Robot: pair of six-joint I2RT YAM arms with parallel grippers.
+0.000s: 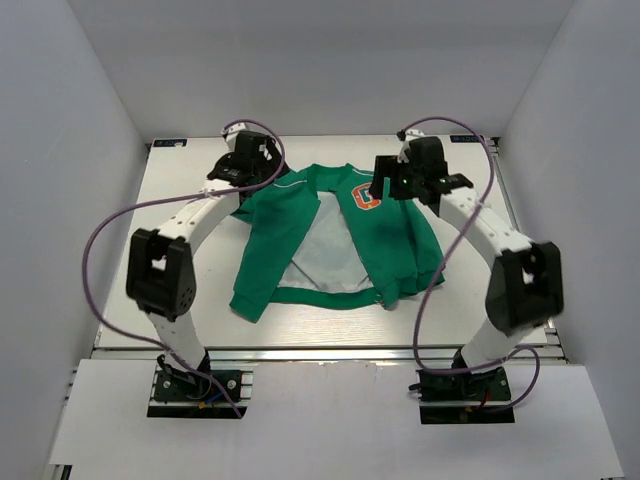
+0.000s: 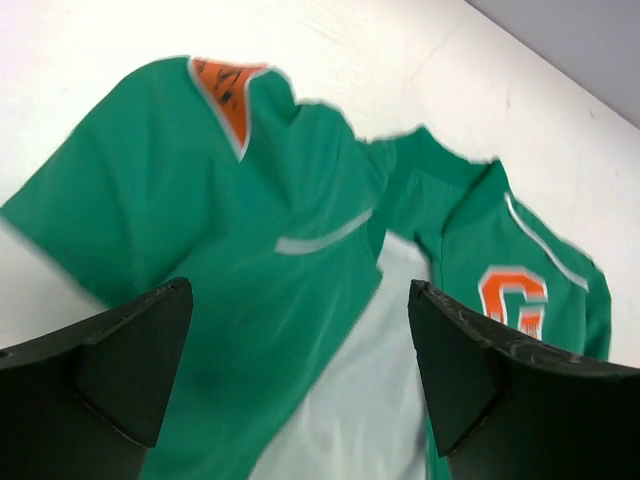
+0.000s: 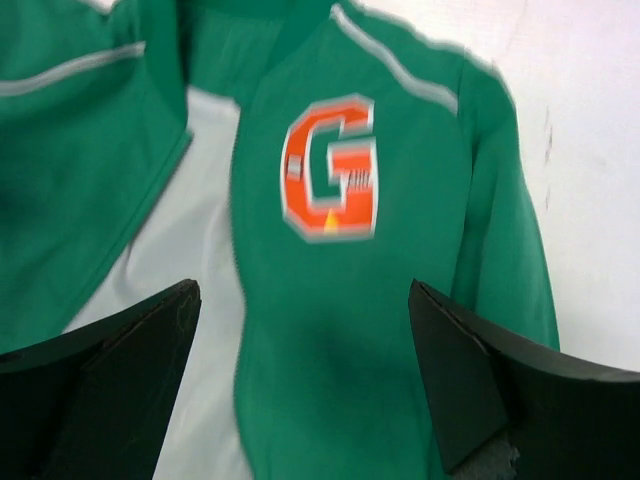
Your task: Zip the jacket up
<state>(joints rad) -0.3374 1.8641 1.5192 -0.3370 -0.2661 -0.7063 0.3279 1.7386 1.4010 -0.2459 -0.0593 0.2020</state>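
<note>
The jacket (image 1: 395, 235) lies flat on the table (image 1: 180, 190), in the middle between my two arms, collar at the far side and hem toward my bases. Its front is unzipped. The two panels fall apart and the grey lining (image 1: 320, 245) shows between them, wider toward the hem. The G patch (image 1: 366, 196) sits on the panel on my right side. That panel's lower corner is rumpled near the hem.

My left gripper (image 1: 245, 165) hangs over the jacket's far left shoulder. In its wrist view the gripper (image 2: 300, 300) is spread wide, its dark fingers (image 2: 130, 360) well apart with nothing between them. Under it I see the jacket (image 2: 250, 230), the orange triangle patch (image 2: 225, 85) on the sleeve, a line of white piping (image 2: 325, 235) and the open front beyond.

My right gripper (image 1: 410, 180) hangs over the far right shoulder, just beside the G patch. Its wrist view also shows the gripper (image 3: 303, 300) spread wide and holding nothing. The G patch (image 3: 330, 168) lies straight under the gap, on the green panel (image 3: 340, 330), with the lining (image 3: 195, 240) to one side of it. Neither gripper touches the cloth.
</note>
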